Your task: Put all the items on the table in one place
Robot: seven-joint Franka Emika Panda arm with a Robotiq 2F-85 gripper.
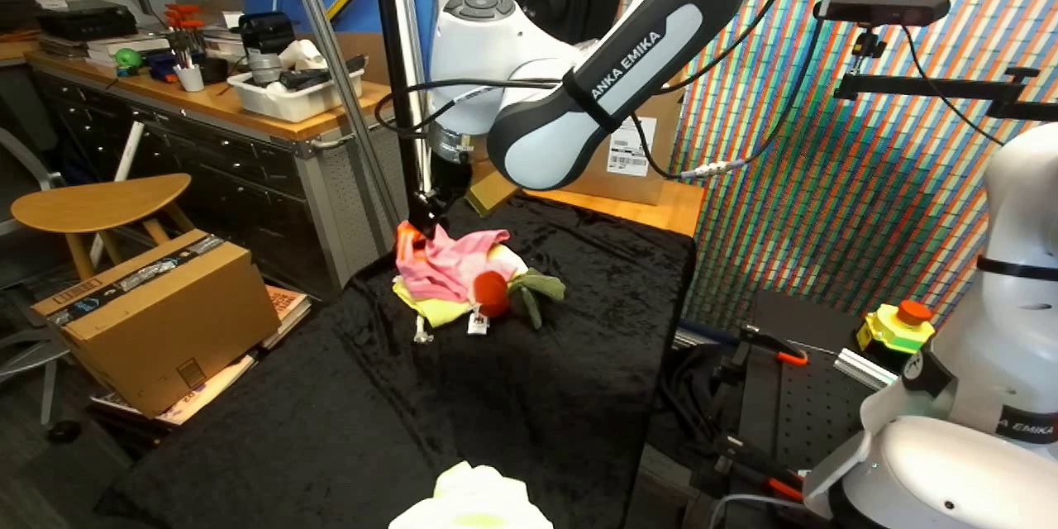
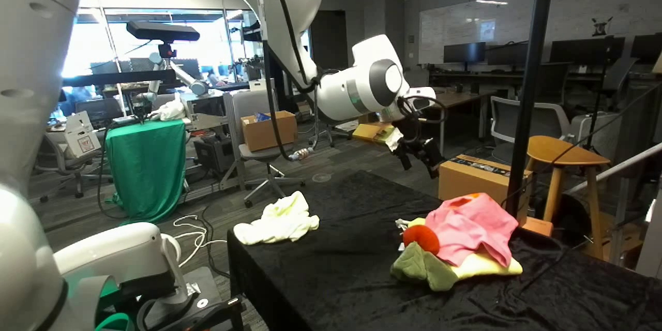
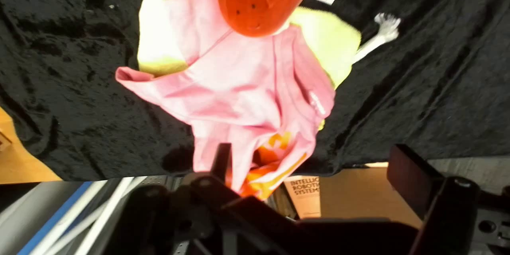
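Gripper [image 3: 311, 154] spread near pink cloth [image 3: 235, 87], black post [image 2: 530, 83], cardboard box [image 1: 161, 322] beside table [image 1: 496, 405]

Red plush [image 3: 261, 2] against pink cloth [image 3: 239, 87]

In both exterior views, a taped cardboard box [image 1: 165, 322] and a wooden stool [image 1: 99, 202] are seen close together. Books [image 1: 289, 312] are partly covered by the box. Above black drawers [image 1: 235, 178], a white bin [image 1: 285, 103] is filled with mixed objects [image 1: 302, 80]. A green cloth [image 2: 147, 170] is hung in folds, a carton [image 2: 269, 133] is held by an office chair [image 2: 258, 156], and monitors [image 2: 464, 53] are lined up before a whiteboard [image 2: 522, 23].
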